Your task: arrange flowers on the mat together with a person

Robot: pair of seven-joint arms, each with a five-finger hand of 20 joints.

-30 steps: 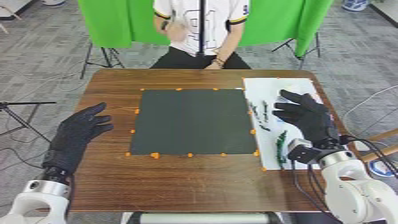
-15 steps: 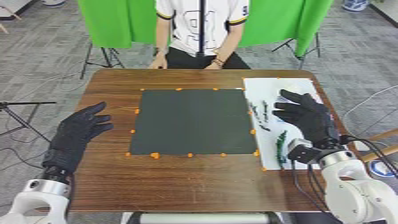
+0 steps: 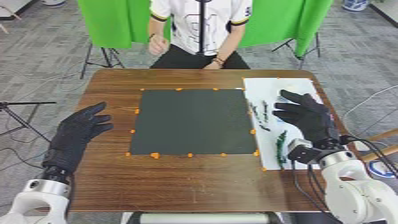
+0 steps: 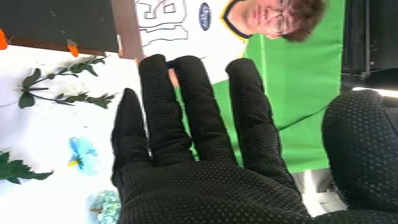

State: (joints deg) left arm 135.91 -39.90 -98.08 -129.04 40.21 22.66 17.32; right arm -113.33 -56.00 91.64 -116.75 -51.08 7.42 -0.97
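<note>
In the head view my left hand [image 3: 82, 126] is open over the left side of the table, left of the dark mat [image 3: 194, 121]. My right hand [image 3: 306, 116] hangs open above the white sheet [image 3: 274, 162] on the right, partly covering what lies there. Green stems [image 3: 281, 145] lie on that sheet beside the mat, which bears no flowers. The right wrist view has my right hand [image 4: 209, 187] with straight fingers and nothing held. Near it are a leafy sprig [image 4: 64, 75], a pale blue flower [image 4: 84, 155] and green leaves [image 4: 19, 169] on the white sheet.
Orange markers [image 3: 155, 155] line the mat's edges on the brown table [image 3: 178, 187]. Across the table sits a person, one hand [image 3: 158, 46] raised and the other near the far edge. A green curtain [image 3: 107, 25] hangs behind.
The person's hand at the left of the body went down to the table's far edge and is now raised again. Both of my arms have stayed still.
</note>
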